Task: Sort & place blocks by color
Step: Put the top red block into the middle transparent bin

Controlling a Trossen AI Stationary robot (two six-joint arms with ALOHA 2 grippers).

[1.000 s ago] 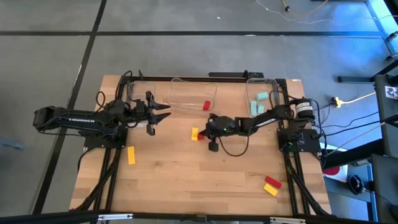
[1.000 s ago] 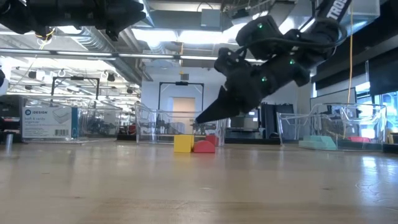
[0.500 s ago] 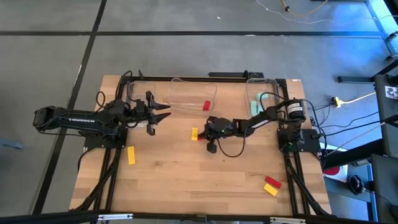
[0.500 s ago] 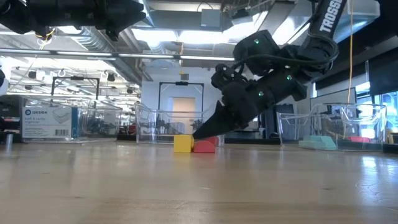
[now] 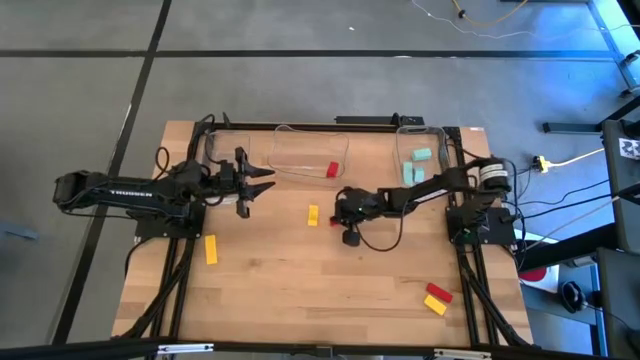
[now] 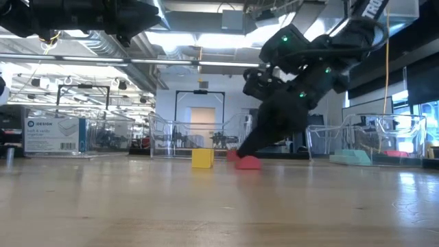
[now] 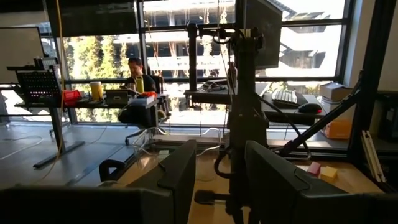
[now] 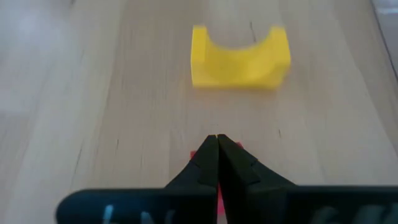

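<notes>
Right gripper [image 5: 339,209] is low at the tabletop [image 5: 300,280] centre, fingers pressed fully together. A red block [image 6: 248,162] sits at its tips in the low view; the right wrist view shows red just under the closed tips. Cannot tell if it is pinched or only being nudged. A yellow block [image 5: 313,214] lies just left of the gripper, apart from it; in the right wrist view it is arch-shaped [image 8: 240,57].

Left gripper [image 5: 262,185] hovers over the far left of the tabletop, fingers part-way apart, holding nothing, waiting.

Other blocks: yellow block [image 5: 210,249] near left; red and yellow pair [image 5: 436,297] near right, touching; red block [image 5: 332,170] in the middle clear bin [image 5: 290,150] at the far edge; teal blocks [image 5: 415,165] in the far right bin [image 5: 437,135].

Risks, as judgement:
- Fingers are closed with no gap, so the red block is likely not properly gripped; a lift may leave it behind or flick it away.
- Tips are very low; dragging could scrape the tabletop or skid the red block toward the yellow one and mix colours.
- A weak hold could drop it short of the bin with the other red block.
- The near-right pair touch, so picking one may disturb the other.
</notes>
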